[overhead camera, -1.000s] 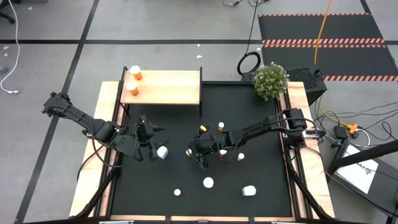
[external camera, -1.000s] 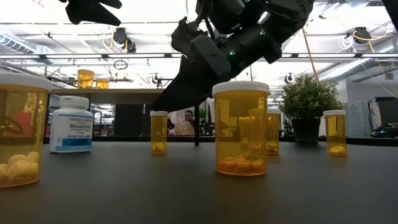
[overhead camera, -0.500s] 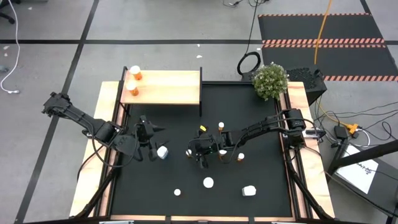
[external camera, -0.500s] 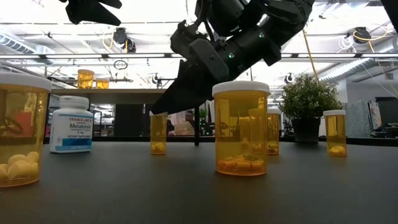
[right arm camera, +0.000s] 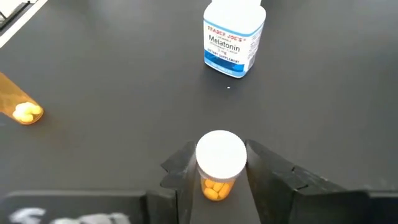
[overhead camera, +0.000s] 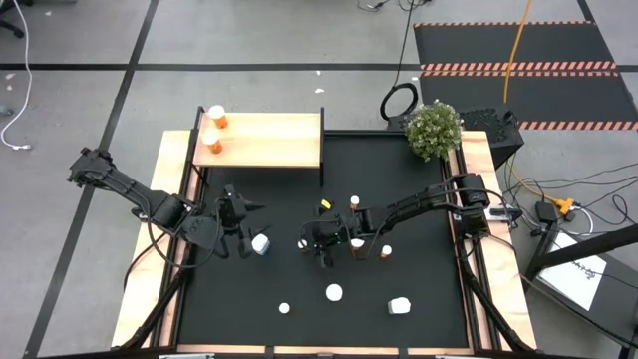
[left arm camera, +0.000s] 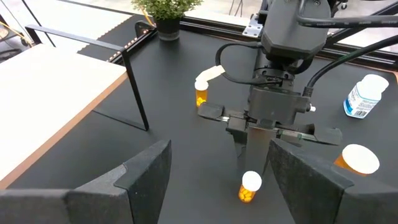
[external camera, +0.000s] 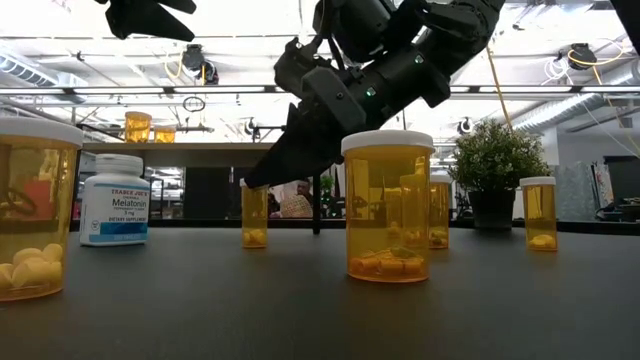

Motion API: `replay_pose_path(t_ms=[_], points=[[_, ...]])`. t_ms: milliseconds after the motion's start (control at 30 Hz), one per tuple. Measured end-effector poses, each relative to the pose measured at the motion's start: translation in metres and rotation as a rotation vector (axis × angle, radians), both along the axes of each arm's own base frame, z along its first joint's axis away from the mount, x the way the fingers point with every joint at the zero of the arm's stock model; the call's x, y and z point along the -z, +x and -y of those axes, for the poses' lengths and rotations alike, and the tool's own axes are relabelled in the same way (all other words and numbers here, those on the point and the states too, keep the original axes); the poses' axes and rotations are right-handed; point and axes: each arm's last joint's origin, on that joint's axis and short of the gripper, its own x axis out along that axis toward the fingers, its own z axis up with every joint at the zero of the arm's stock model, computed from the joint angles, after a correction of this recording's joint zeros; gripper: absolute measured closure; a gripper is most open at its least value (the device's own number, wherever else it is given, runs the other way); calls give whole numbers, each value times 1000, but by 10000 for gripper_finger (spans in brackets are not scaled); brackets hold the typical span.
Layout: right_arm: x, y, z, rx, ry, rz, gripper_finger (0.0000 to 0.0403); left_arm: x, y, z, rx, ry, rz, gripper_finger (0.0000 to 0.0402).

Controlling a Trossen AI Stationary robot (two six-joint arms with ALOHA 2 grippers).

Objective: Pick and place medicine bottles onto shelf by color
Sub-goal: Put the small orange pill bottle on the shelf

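Over on the left, the left gripper point(overhead camera: 243, 213) hangs above the black mat point(overhead camera: 399, 179) with its fingers spread wide and nothing between them. One white bottle point(overhead camera: 261, 243) stands just off its fingertips, untouched.

In the middle, the right gripper point(right arm camera: 221, 169) is the one at work. Its two fingers point(right arm camera: 181, 171) sit tight against either side of the small orange bottle point(right arm camera: 220, 152), right at the white cap, and the bottle stands upright on the mat between them, not yet lifted. The white bottle is straight ahead of these fingertips, well apart.

To my eye the grasp is the step in hand. The hold looks rather high (a slim bottle pinched by the cap may swing), so I would want it firm before any lift. Then it should go straight up until it is clear of the three orange bottles point(overhead camera: 357, 245) standing behind the fingers. It should end up upright on the shelf point(overhead camera: 269, 140) next to the orange pair point(overhead camera: 213, 130) already at its left end. The shelf lies beyond and to one side of the fingertips.

I count ten bottles in all, from left to right:
- Two orange ones are on the shelf.
- One white one is beside the left fingers.
- One orange one is in the right fingers.
- Three orange ones are behind those fingers.
- Two white-capped orange ones point(overhead camera: 334, 293) are on the near mat.
- A second white bottle point(overhead camera: 400, 305) is farthest right.

That makes eight orange and two white, with one shelf.
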Motion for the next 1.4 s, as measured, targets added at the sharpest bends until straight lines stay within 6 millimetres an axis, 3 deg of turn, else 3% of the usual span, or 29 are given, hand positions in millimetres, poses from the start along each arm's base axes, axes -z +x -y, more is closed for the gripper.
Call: replay_pose_path(t_ms=[300,600,767,1000,1167,1400], points=[[-6,-1,0,0,1,10,278,0,0,0,1,0,0,131],[-48,-7,9,23,7,125,278,0,-1,1,14,11,-5,131],[-81,-15,32,69,-16,215,278,0,-1,3,38,43,-18,131],[-126,-27,84,183,-64,332,277,0,-1,0,50,91,-36,131],[-157,-23,116,236,-27,412,277,0,2,-8,-37,129,-28,131],[-159,-21,121,240,-16,403,277,-6,12,-29,-115,208,-12,131]])
